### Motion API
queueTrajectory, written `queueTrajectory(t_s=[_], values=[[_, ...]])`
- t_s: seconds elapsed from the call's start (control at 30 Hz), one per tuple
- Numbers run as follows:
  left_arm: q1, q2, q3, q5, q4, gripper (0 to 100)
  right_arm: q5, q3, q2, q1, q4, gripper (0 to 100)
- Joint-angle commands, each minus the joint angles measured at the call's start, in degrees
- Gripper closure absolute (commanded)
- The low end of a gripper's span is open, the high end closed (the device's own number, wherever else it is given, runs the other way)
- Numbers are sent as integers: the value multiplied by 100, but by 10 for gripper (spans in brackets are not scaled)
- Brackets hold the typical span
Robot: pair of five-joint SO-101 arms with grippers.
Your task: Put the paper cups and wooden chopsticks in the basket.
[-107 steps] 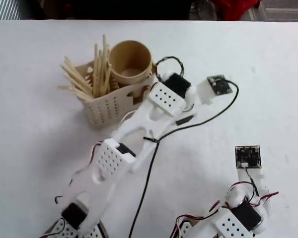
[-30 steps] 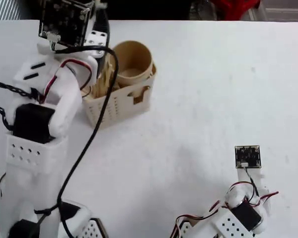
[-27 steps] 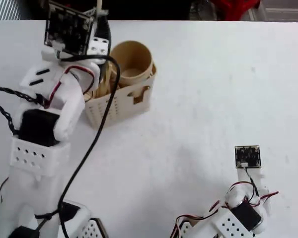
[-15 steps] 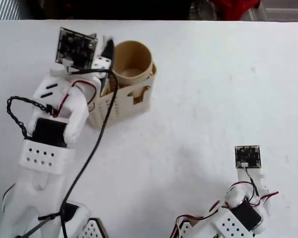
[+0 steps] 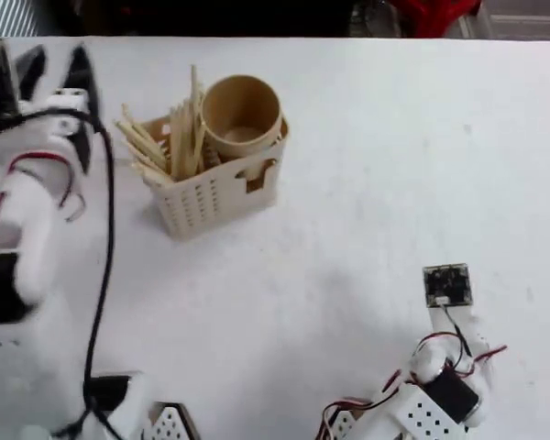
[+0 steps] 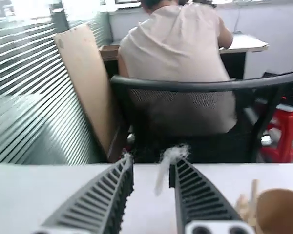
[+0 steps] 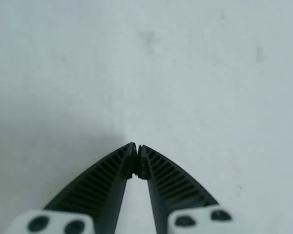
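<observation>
Paper cups (image 5: 243,112) and wooden chopsticks (image 5: 163,142) stand in the basket (image 5: 215,194) near the table's (image 5: 394,137) far edge. The left gripper (image 5: 55,64) hangs empty with jaws narrowly parted, while the right gripper (image 7: 137,148) has its jaws closed.

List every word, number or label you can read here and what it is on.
None can be read. The basket, the paper cup and the table show no print; any marks on the circuit board are too small to read.
</observation>
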Motion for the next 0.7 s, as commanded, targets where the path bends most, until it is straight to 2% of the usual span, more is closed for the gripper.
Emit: queueTrajectory(t_s=[0.0,0.13,0.3,0.43,0.53,0.67], values=[[-1253,1754,-448,-35,1020,862,9,-316,-84,-752,-163,979],[-1921,3248,-404,457,1169,862,-378,-1301,-57,-1086,-145,913],[-1903,4629,-352,1468,1301,862,-1029,-2699,514,-1798,-136,869],[-1587,5077,-290,2312,1257,861,-1442,-4281,2413,-2360,-119,868],[-1455,5262,-316,2338,1240,861,-1758,-5978,4365,-2941,224,865],[-1446,5455,-97,2338,914,861,-2312,-8501,6651,-4101,963,865]])
